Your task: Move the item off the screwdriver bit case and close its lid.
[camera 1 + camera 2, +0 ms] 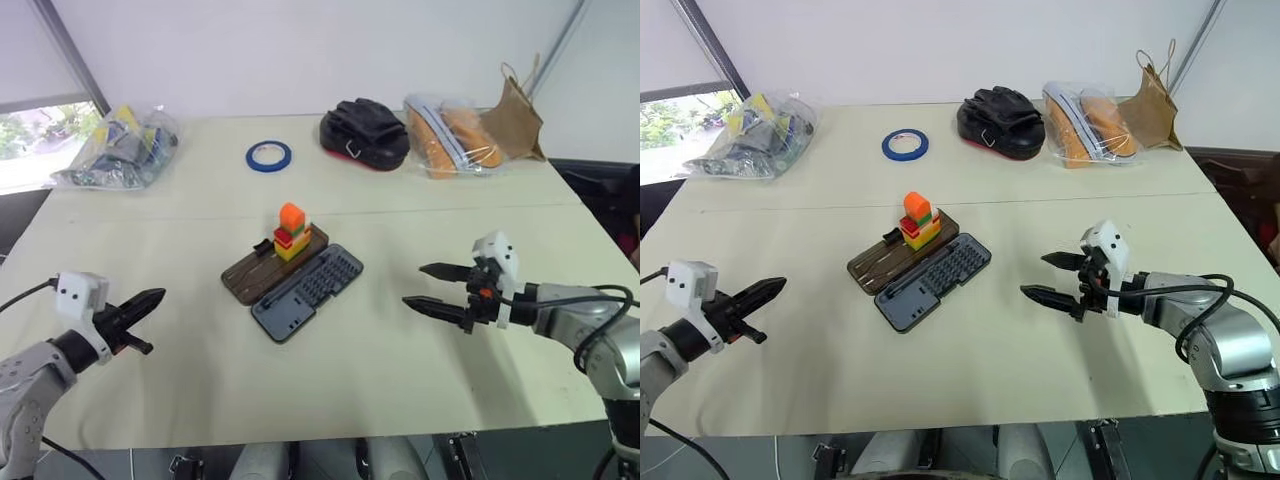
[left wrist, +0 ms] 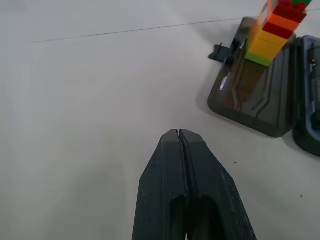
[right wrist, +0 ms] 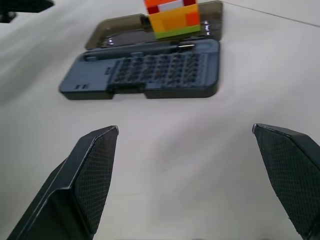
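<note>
The screwdriver bit case lies open in the middle of the table, its grey-blue bit tray nearer me. Its dark brown lid lies flat behind the tray. On the lid's far end stands the item, a block stack with orange on top and green lowest. My left gripper hovers shut and empty near the table's left front, well left of the case. My right gripper is open and empty to the right of the case, pointing toward it. The right wrist view shows its fingertips wide apart before the tray.
A blue tape ring, a black pouch, a clear bag with orange contents and a brown paper bag line the table's far side. A plastic bag of items lies at the far left corner.
</note>
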`<state>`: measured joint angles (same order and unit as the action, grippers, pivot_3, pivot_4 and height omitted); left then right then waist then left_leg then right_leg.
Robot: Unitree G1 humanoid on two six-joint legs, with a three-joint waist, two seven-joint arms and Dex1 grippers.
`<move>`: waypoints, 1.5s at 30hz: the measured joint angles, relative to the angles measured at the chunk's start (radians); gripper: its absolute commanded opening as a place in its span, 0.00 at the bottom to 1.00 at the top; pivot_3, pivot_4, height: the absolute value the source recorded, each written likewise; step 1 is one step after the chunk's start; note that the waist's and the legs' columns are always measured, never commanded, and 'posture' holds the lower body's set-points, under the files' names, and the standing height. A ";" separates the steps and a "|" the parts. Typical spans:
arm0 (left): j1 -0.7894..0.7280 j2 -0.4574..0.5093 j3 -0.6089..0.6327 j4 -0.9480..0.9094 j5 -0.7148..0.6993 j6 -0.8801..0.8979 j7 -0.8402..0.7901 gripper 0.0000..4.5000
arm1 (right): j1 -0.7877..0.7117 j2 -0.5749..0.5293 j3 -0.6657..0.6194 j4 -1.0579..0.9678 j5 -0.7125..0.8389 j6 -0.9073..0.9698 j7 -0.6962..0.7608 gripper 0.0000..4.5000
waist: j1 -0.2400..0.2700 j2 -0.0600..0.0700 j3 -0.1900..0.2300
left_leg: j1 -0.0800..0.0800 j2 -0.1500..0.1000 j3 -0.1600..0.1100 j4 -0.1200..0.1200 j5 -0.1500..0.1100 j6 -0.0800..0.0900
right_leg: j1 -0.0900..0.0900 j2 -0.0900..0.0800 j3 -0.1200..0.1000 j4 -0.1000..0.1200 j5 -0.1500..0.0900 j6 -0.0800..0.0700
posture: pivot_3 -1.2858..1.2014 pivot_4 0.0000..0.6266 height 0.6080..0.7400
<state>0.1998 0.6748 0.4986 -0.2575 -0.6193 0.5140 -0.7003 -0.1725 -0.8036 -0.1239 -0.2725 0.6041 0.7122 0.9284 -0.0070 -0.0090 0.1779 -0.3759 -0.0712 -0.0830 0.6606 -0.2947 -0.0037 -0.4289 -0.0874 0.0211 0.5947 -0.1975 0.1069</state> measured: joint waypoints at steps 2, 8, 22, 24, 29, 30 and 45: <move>0.003 -0.001 0.001 -0.002 0.000 0.000 0.007 0.00 | 0.002 0.003 0.005 0.001 -0.001 0.000 0.000 1.00 | 0.000 0.000 0.000 | 0.000 0.000 0.000 0.000 0.000 0.000 | 0.000 0.000 0.000 0.000 0.000 0.000 | 0.52 0.24 1.00; 0.000 -0.017 0.023 -0.003 -0.001 0.000 0.034 0.00 | 0.003 0.004 0.005 0.001 -0.001 0.000 0.000 1.00 | -0.001 0.000 0.000 | 0.000 0.000 0.000 0.000 0.000 0.000 | 0.000 0.000 0.000 0.000 0.000 0.000 | 0.52 0.24 1.00; -0.022 -0.021 0.026 0.028 0.020 -0.035 0.027 0.00 | -0.005 0.007 0.005 0.026 -0.013 -0.001 -0.004 1.00 | -0.001 0.000 0.000 | 0.000 0.000 0.000 0.000 0.000 0.000 | 0.000 0.000 0.000 0.000 0.000 0.000 | 0.52 0.24 1.00; -0.040 -0.020 0.025 0.047 0.024 -0.041 0.023 0.00 | -0.005 0.011 0.005 0.025 -0.014 -0.001 -0.008 1.00 | -0.001 0.000 0.000 | 0.000 0.000 0.000 0.000 0.000 0.000 | 0.000 0.000 0.000 0.000 0.000 0.000 | 0.52 0.24 1.00; -0.057 -0.019 0.022 0.078 0.043 -0.054 0.007 0.00 | -0.005 0.011 0.005 0.025 -0.022 -0.004 -0.011 1.00 | -0.001 0.000 0.000 | 0.000 0.000 0.000 0.000 0.000 0.000 | 0.000 0.000 0.000 0.000 0.000 0.000 | 0.52 0.24 1.00; -0.059 -0.018 0.020 0.086 0.044 -0.061 0.003 0.00 | -0.005 0.011 0.005 0.025 -0.023 -0.004 -0.011 1.00 | -0.001 0.000 0.000 | 0.000 0.000 0.000 0.000 0.000 0.000 | 0.000 0.000 0.000 0.000 0.000 0.000 | 0.52 0.24 1.00; -0.588 -0.080 -0.436 0.326 0.188 -0.200 -0.267 0.00 | -0.064 0.111 0.105 -0.158 0.045 0.078 -0.087 1.00 | 0.022 0.000 0.000 | -0.001 -0.002 0.000 0.001 0.000 0.000 | 0.000 0.001 -0.001 0.000 0.002 0.004 | 0.52 0.24 1.00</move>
<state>-0.3886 0.5947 0.0629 0.0689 -0.4312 0.3137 -0.9673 -0.2366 -0.6922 -0.0191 -0.4307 0.6491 0.7903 0.8411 0.0151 -0.0092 0.1778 -0.3768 -0.0734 -0.0831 0.6617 -0.2949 -0.0032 -0.4289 -0.0863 0.0199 0.5949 -0.1950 0.1106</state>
